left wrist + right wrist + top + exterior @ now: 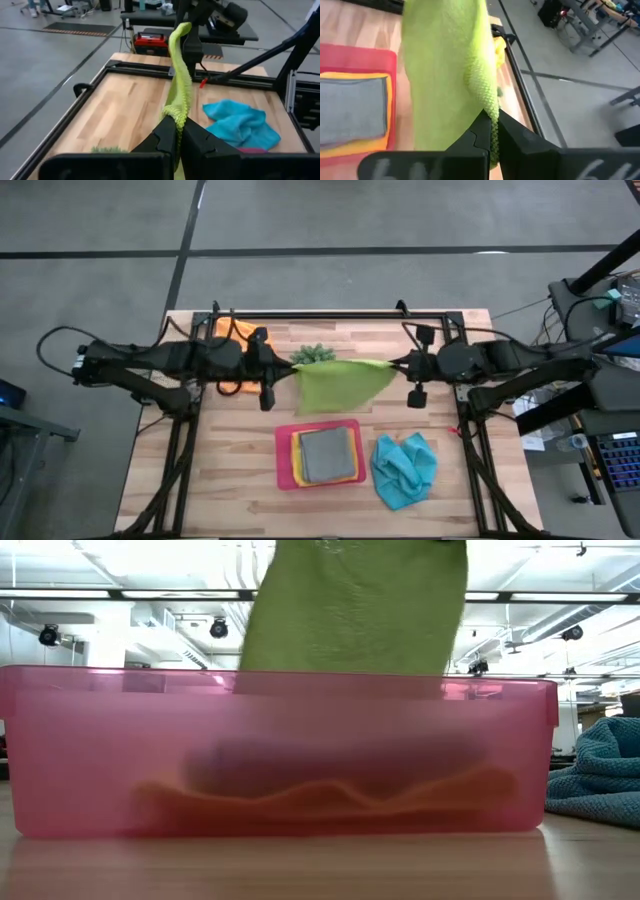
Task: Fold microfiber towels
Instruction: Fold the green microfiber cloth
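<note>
Above the middle of the table [230,480], we are holding the lime green towel [340,383] stretched in the air between both arms, the left gripper [179,131] pinched shut on one upper corner and the right gripper [491,127] pinched shut on the other, so that the cloth is hanging down as a sheet behind the pink tray [284,470]. In that tray the grey towel [328,454] is already lying folded on top of the yellow towel [298,445] and an orange towel [357,476] whose edges are showing around it; the light blue towel [404,470] is still sitting crumpled just beside the tray, and another orange cloth [232,330] is lying at the far edge under the left arm, near the small green plant [313,354]. To do this step well, we are judging that both corners should be kept level and the top edge taut, since the sheet appears to be sagging and twisting toward the right side. Lowering it evenly so the free bottom edge is touching the wood first, then laying the held edge over it, would give a square fold; any uneven pull would skew the halves.
</note>
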Controlling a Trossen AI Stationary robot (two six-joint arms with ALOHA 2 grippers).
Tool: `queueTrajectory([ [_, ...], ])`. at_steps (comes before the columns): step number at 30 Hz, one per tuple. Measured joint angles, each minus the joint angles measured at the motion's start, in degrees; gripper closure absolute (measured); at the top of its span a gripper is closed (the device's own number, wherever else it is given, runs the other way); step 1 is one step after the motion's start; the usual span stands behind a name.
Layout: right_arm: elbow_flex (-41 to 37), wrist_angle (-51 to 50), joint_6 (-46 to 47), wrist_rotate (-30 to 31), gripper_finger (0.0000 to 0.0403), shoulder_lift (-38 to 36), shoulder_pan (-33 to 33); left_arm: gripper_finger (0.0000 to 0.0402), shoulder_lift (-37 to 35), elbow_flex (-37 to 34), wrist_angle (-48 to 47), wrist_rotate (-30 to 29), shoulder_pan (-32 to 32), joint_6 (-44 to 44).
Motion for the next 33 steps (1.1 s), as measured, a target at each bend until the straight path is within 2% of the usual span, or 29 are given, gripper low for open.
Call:
queueTrajectory([
  [6,2.64,-5.22,0.04,3.73,0.0394,-0.67,-0.02,0.0402,5.13,0.76,2.64,10.29,6.73,2.47],
  [11,4.19,-13.77,3.20,12.85,0.0394,-1.05,-0.02,0.0402,10.57,5.87,2.49,15.43,10.99,7.00],
  [16,3.76,-15.63,3.90,19.54,0.0394,-1.07,-0.96,0.0402,16.90,11.47,1.95,20.19,14.58,11.91],
  [25,2.66,-16.40,2.56,26.53,0.0394,-1.22,-5.29,0.0401,27.25,19.86,1.41,22.66,19.51,19.73],
  [31,0.75,-19.25,6.74,26.77,0.0394,-1.86,-6.67,0.0401,28.48,21.66,-2.98,22.42,21.24,30.08],
  [33,-0.32,-19.10,8.86,25.19,0.0394,-2.12,-6.67,0.0401,28.50,21.40,-4.88,22.16,21.26,31.96],
])
